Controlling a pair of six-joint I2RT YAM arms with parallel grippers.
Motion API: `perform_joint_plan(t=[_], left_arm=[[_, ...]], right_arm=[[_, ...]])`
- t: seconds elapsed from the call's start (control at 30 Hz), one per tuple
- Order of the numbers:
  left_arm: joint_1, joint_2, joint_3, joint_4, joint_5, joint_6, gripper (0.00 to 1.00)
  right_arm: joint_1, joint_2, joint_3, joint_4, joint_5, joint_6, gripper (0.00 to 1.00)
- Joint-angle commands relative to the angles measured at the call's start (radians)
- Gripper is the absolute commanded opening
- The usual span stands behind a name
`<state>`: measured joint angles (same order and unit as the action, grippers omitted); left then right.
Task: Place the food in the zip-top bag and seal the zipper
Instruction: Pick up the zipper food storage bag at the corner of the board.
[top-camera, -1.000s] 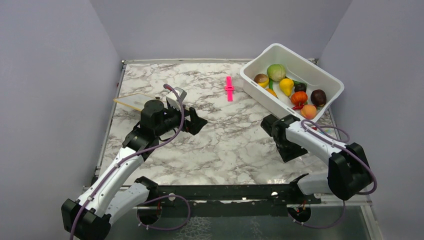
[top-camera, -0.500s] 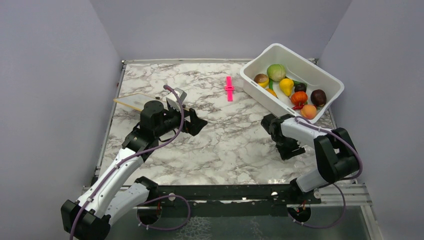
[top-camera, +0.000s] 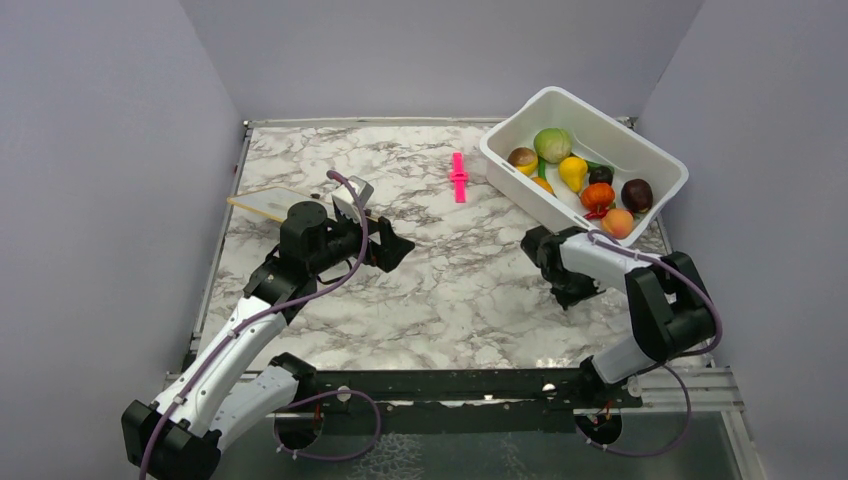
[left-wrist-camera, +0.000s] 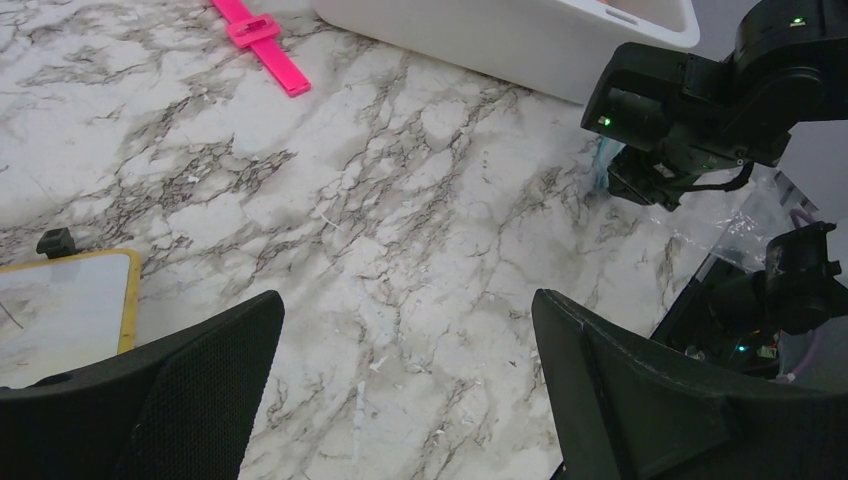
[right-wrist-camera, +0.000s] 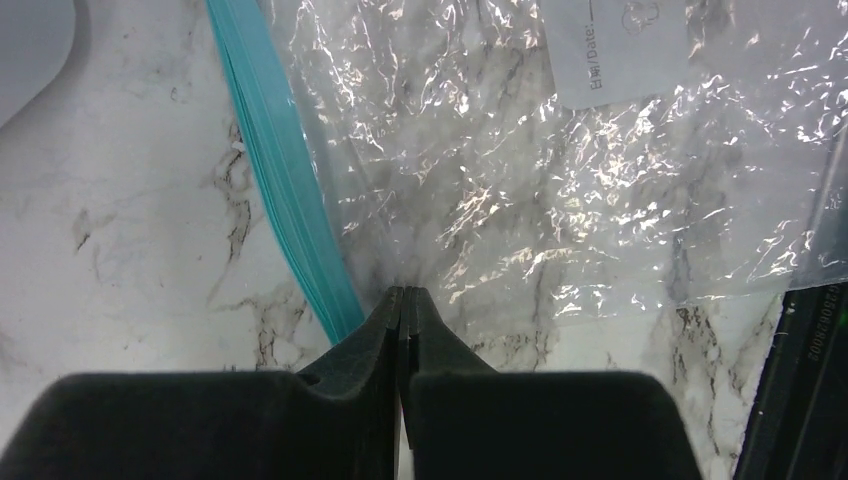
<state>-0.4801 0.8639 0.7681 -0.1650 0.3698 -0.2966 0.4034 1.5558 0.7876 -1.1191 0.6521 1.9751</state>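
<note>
Room: plain matt walls of pale lavender-grey close in the back and both sides.
Surface (top-camera: 440, 290): a smooth slab in a white marble pattern, with grey veins all over it and faint scratches up close.
White tub (top-camera: 620, 128): a glossy rectangular plastic bin with rounded corners, set askew at the far right corner.
Food: all of it lies inside the white tub as small rounded toy pieces. There is a green ball (top-camera: 552, 144) with a leafy look, a yellow pear-shaped piece (top-camera: 572, 172), a red-orange piece (top-camera: 598, 196), a dark brown ball (top-camera: 636, 194), a peach-coloured one (top-camera: 617, 222) and a brown-and-yellow one (top-camera: 522, 159).
Zip-top bag (right-wrist-camera: 560, 180): thin clear film, crinkled and glinting, lying flat on the surface at the near right, nearer than the tub. A white printed label (right-wrist-camera: 620, 50) sits on it.
Zipper (right-wrist-camera: 280, 170): a narrow ribbed teal band running straight along the bag's edge.
Right pincer (right-wrist-camera: 402, 295): two matt black wedge fingers pressed together, tips down on the bag, pinching its film just beside the zipper. Creases fan out from the tips.
Left pincer (left-wrist-camera: 407, 300): broad black fingers with a fine mesh-like grain, spread wide with nothing between them, held above the surface left of middle.
Pink clip (top-camera: 458, 177): a bright, slim plastic strip with a small square block mid-length, flat on the surface just left of the tub.
Board (top-camera: 268, 203): flat and thin, a pale face with a yellow rim, at the far left beside the left arm.
</note>
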Motion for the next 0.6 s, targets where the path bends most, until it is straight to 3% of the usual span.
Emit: perform_joint_plan(t=[0.0, 0.2, 0.4, 0.57], left_arm=[[-0.005, -0.017, -0.013, 0.025, 0.018, 0.014, 1.0], [-0.005, -0.023, -0.015, 0.026, 0.013, 0.013, 1.0], [-0.005, -0.03, -0.018, 0.027, 0.013, 0.014, 1.0], [-0.006, -0.03, -0.021, 0.027, -0.001, 0.013, 1.0]], right_arm=[[-0.009, -0.089, 0.028, -0.066, -0.013, -0.083, 0.01], [-0.008, -0.303, -0.002, -0.035, -0.026, -0.202, 0.01], [-0.008, -0.468, -0.062, 0.083, -0.143, -0.289, 0.01], [-0.008, -0.619, -0.074, 0.336, -0.278, -0.649, 0.01]])
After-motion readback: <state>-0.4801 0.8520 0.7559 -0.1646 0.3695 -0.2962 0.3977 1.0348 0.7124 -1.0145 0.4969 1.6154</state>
